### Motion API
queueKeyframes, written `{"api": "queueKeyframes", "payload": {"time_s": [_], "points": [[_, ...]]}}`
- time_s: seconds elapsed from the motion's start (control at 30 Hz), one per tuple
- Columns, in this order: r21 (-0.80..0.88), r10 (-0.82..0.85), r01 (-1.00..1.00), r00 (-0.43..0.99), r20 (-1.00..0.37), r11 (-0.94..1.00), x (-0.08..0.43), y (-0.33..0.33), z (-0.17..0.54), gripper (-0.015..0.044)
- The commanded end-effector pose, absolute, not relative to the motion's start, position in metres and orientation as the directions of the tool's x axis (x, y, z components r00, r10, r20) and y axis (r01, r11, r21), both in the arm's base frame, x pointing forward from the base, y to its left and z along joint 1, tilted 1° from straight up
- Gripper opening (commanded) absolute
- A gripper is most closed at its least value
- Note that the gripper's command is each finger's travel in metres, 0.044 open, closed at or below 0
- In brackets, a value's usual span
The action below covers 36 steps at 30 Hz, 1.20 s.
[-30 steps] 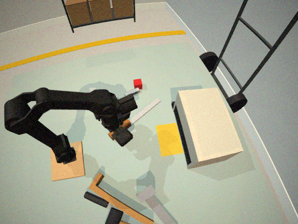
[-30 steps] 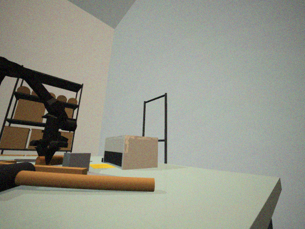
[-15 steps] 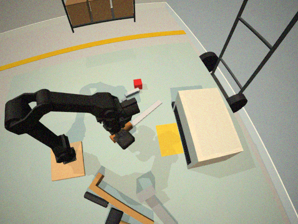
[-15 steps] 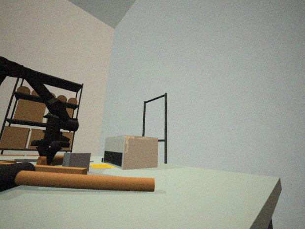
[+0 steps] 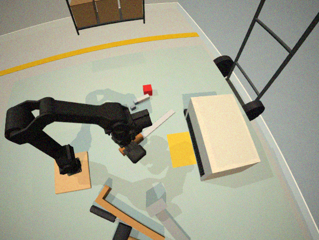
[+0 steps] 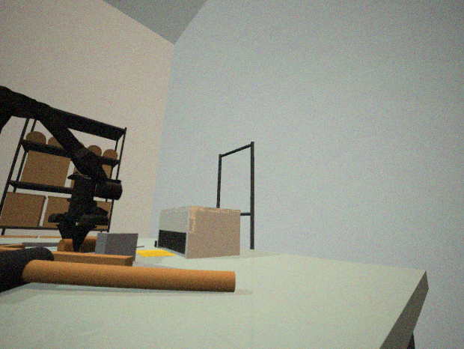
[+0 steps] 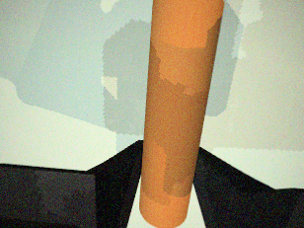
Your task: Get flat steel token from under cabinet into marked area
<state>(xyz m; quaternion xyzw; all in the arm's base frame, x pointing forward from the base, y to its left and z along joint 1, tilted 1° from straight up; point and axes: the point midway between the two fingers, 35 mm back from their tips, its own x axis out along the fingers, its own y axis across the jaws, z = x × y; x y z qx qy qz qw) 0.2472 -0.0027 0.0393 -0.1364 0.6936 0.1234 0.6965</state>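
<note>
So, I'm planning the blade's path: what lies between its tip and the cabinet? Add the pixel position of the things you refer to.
Nothing stands between the tip of the pale blade point(image 5: 159, 122) and the cabinet point(image 5: 224, 134); the top view shows this.

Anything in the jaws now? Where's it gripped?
Yes: the flat-bladed tool, held by its orange round handle; the pale blade sticks out beyond the jaws.

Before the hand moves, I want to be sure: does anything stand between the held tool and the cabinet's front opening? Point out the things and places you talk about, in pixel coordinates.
Nothing visible stands between the tool's pale blade point(image 5: 159, 122) and the cabinet's dark opening point(image 5: 195, 144) point(image 6: 172, 241).
</note>
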Motion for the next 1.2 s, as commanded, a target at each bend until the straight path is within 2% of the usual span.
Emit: {"api": "queueKeyframes", "payload": {"time_s": [0.0,1.17], "points": [[-0.021,-0.017,-0.361,0.013,-1.000,0.932,0.249,-0.007,0.041,0.0000],[-0.023,-0.020,-0.361,0.013,-1.000,0.932,0.252,-0.042,0.041,0.0000]]}}
